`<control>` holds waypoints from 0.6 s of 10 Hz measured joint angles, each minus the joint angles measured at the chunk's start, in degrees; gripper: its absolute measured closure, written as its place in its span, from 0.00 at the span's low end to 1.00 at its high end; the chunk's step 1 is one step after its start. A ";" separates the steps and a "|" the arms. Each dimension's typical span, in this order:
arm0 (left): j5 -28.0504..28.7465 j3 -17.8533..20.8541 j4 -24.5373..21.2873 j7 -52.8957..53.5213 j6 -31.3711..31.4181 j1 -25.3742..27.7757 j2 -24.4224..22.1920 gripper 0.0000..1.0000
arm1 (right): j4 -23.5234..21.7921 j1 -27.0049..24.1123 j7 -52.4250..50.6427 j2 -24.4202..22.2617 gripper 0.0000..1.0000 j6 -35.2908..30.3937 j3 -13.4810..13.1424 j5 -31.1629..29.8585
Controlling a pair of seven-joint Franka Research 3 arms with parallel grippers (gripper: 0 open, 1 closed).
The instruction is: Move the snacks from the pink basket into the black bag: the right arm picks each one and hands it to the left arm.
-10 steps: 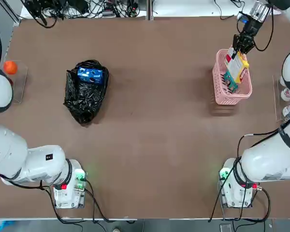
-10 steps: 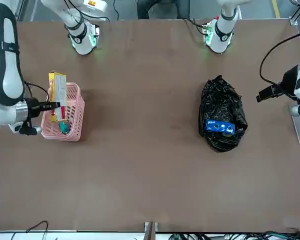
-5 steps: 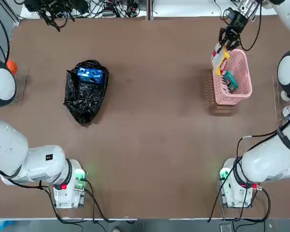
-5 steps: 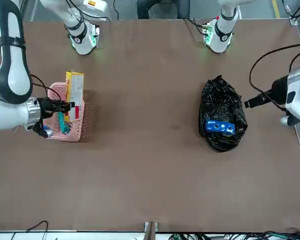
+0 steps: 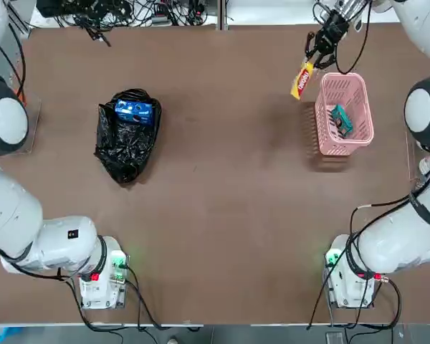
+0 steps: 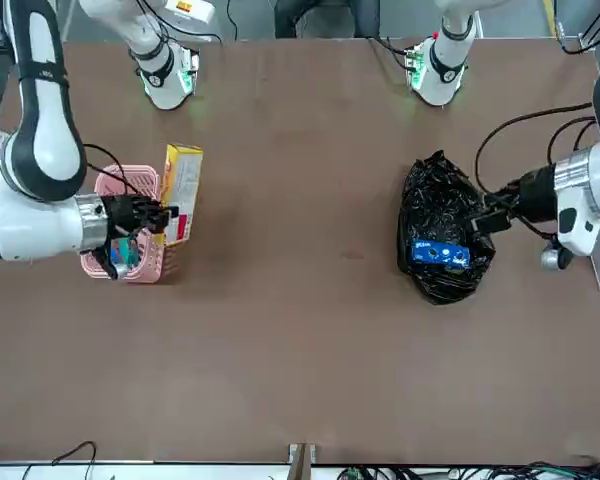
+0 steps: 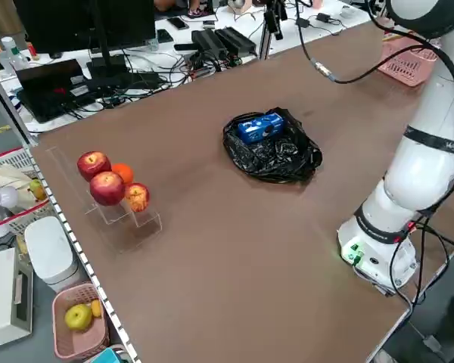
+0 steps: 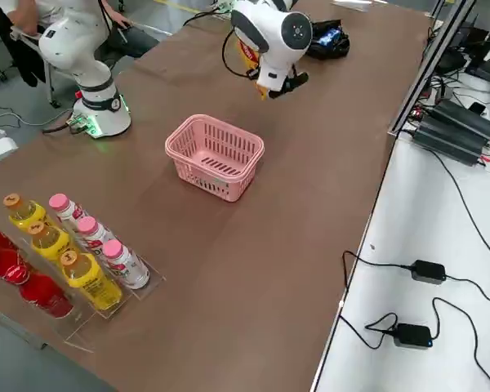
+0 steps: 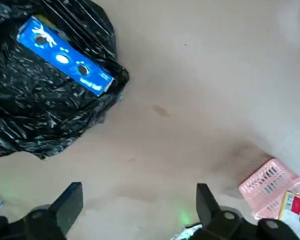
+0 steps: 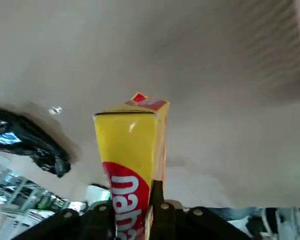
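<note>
Blue packet lying in glossy black plastic bag (image 5: 122,161); right gripper (image 5: 312,59) clamping yellow-red box (image 5: 302,80) beside lattice-walled pink plastic basket (image 5: 322,118), teal packet (image 5: 341,120) remaining; left gripper (image 9: 140,212) moving, fingers apart.

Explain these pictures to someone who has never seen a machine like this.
The machine is two white robot arms mounted side by side on a table. The top view looks straight down; the front view faces the robot from across the table. Two side views look down diagonally, and each wrist view looks along that arm's own hand.

On the robot's left is a black bag with a blue packet on it; on its right, a pink basket with a teal packet inside. Fruit and bottles sit at the sides.

The right hand grips a yellow-and-red box in the air beside the basket. The left hand hangs open and empty on the bag's side of the table.
</note>
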 joint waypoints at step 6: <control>5.53 -3.43 1.48 -26.17 0.31 -6.10 -0.68 0.00 | 2.96 12.08 19.64 0.14 0.73 13.28 0.17 8.28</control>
